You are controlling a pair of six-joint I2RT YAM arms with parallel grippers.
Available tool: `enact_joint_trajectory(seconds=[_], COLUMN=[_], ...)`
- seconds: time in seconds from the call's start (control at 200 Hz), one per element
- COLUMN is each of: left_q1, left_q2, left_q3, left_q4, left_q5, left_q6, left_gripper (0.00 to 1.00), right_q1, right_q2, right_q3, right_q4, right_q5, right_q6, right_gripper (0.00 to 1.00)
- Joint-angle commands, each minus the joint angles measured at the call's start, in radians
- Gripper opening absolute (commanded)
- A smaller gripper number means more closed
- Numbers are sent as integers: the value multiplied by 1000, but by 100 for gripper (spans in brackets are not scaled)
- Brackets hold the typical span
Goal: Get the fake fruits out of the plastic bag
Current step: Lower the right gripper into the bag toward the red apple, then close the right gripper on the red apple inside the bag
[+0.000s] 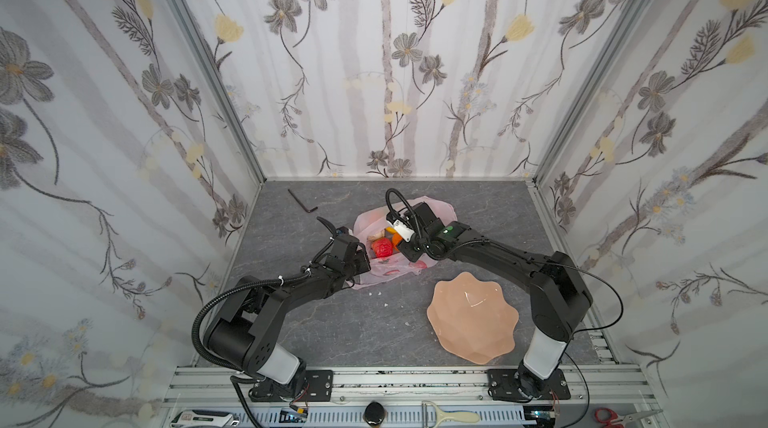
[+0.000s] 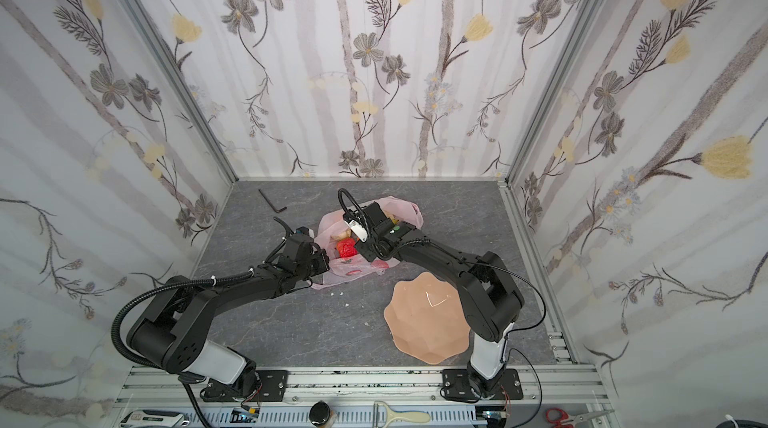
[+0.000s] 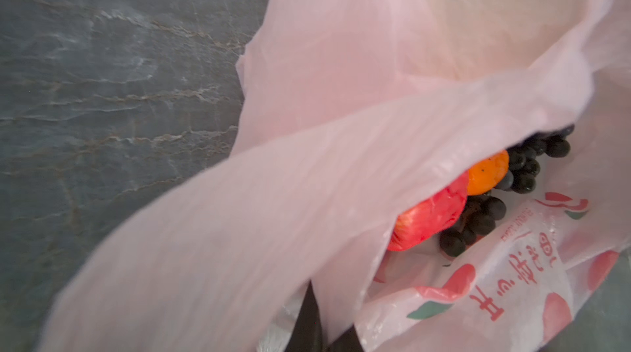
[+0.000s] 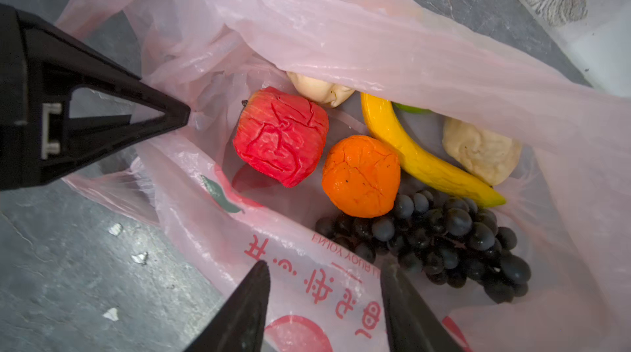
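Note:
The plastic bag [image 1: 390, 276] [image 2: 357, 274] lies crumpled mid-table with its mouth held open. My left gripper [image 3: 316, 324] is shut on the bag's rim, and one of its fingers [image 4: 102, 111] shows in the right wrist view pinching the film. Inside lie the fake fruits: a red one [image 4: 280, 137] [image 1: 381, 248], an orange one [image 4: 361, 176], a yellow banana [image 4: 409, 148], a dark grape bunch [image 4: 444, 244], two beige lumps [image 4: 478, 152] and a green piece [image 4: 409, 108], half hidden. My right gripper [image 4: 324, 285] hangs open over the bag's printed near wall, holding nothing.
A peach scalloped dish [image 1: 471, 318] sits at the front right beside the right arm. A black Allen key [image 1: 301, 201] lies at the back left. Small white crumbs [image 1: 376, 293] dot the grey table. Flowered walls close three sides.

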State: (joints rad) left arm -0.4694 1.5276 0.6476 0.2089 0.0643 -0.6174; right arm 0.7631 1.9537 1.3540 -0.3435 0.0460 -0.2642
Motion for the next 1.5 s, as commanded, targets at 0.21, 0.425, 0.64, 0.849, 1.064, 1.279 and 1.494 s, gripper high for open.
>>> enact_joint_trajectory(seconds=[0.21,0.425,0.64,0.849,1.064,1.279,1.494], left_q1=[1,1,1,1,3,3,5], left_q2=[-4,-16,-21,-25,-29,-32,-34], left_q3=[-28,-61,-68,-73,-79,-83,-86], left_q4=[44,84,98,103,103,104,104], left_q5=[8,50,62,65,66,60,58], left_q6=[-34,-81,-91,-91,-91,-90,-87], left_gripper=[0,0,0,0,0,0,0], right_q1=[22,24,27,30,33,31,31], right_q2=[133,268,345,386,412,417,418], right_q3=[137,296,359,398,413,410,402], right_q4=[-9,-158,-182,-187,-168,-155,-132], right_q5=[-133,-240,-219,-184,-109,-63,-30], right_q6=[-394,-470,-502,-518,-535,-543,-546], right_gripper=[62,61,60,61,63,67,69])
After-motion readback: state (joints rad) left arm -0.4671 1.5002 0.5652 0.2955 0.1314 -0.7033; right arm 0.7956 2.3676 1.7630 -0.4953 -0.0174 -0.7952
